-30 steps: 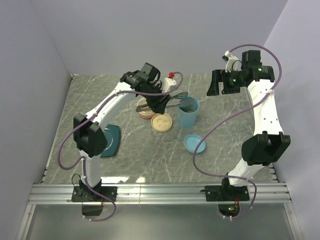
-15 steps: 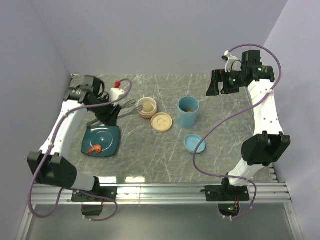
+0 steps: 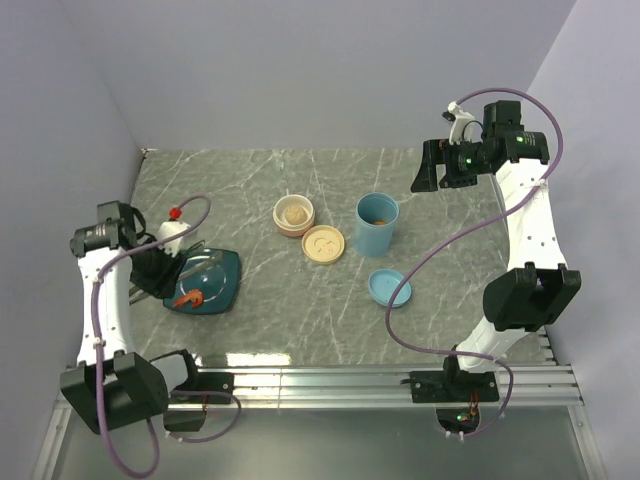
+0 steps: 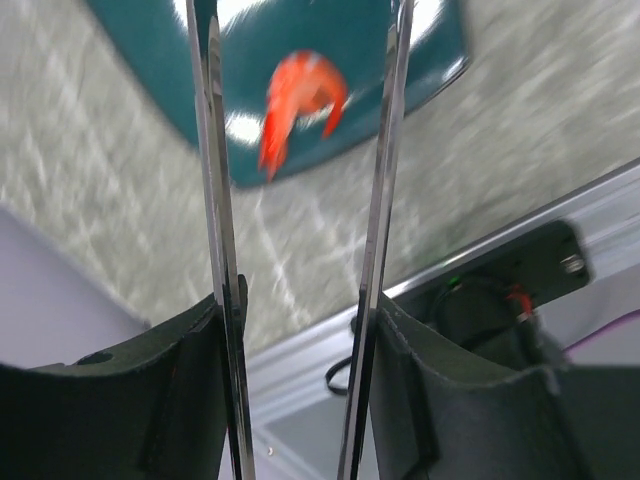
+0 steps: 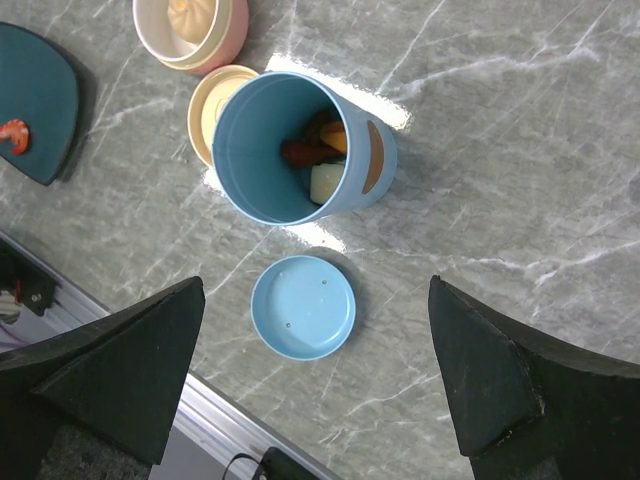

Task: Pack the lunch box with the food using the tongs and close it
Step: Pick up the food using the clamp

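Note:
My left gripper (image 3: 157,272) (image 4: 300,320) is shut on the silvery tongs (image 3: 200,264) (image 4: 211,150), whose two arms stand apart. In the left wrist view a red-orange shrimp (image 4: 300,95) (image 3: 187,297) shows between the arms, lying on the teal plate (image 3: 222,280) (image 4: 432,40). The blue round lunch box (image 3: 377,224) (image 5: 300,150) stands open mid-table with food pieces (image 5: 322,150) inside. Its blue lid (image 3: 389,288) (image 5: 303,306) lies in front of it. My right gripper (image 3: 435,165) (image 5: 316,285) hangs open high above the box, holding nothing.
A pink-beige bowl (image 3: 294,214) (image 5: 190,35) holding a pale ball (image 5: 190,14) sits left of the box. Its beige lid (image 3: 323,243) (image 5: 212,105) lies beside it. The metal rail (image 3: 320,383) runs along the near table edge, and walls close in the left and back.
My left arm has swung from the blue box across to the left with the tongs, and now holds them over the plate. The right arm has not moved.

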`<state>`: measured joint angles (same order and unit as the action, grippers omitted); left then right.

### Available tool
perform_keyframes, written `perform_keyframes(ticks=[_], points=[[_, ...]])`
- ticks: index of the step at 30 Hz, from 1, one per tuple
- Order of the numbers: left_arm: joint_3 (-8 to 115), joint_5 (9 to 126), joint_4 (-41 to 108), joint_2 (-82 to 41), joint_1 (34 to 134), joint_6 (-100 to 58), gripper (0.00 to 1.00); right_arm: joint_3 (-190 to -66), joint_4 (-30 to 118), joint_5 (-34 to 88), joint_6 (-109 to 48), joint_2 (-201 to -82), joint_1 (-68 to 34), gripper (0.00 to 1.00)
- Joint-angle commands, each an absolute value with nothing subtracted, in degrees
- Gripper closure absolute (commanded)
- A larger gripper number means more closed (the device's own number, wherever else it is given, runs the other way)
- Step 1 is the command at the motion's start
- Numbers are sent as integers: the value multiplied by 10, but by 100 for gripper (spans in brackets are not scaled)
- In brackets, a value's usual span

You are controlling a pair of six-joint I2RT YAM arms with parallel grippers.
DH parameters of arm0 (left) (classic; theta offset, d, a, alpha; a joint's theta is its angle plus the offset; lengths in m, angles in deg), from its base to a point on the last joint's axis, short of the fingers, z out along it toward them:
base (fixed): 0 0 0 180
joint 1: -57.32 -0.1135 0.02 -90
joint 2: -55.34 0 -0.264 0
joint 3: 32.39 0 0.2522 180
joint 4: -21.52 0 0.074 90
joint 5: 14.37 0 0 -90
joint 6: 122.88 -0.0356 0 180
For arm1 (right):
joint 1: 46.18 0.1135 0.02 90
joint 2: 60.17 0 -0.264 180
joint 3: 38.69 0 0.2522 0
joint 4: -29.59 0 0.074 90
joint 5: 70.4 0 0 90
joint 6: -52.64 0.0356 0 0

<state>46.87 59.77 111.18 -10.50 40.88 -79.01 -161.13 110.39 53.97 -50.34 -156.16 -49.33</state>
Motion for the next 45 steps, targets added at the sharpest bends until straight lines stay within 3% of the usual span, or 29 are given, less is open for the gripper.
perform_keyframes(ticks=[1, 9, 17, 45], points=[[448, 632, 1139, -75, 362, -869, 47, -1625, 1109, 553, -510, -1557, -496, 0], [408, 686, 1140, -26, 271, -947, 50, -1620, 1108, 550, -513, -1554, -495, 0], [345, 721, 1139, 23, 252, -977, 51, -1624, 1110, 554, -513, -1561, -495, 0], [359, 720, 1111, -86, 245, -955, 58, -1619, 1110, 547, -512, -1562, -495, 0]])
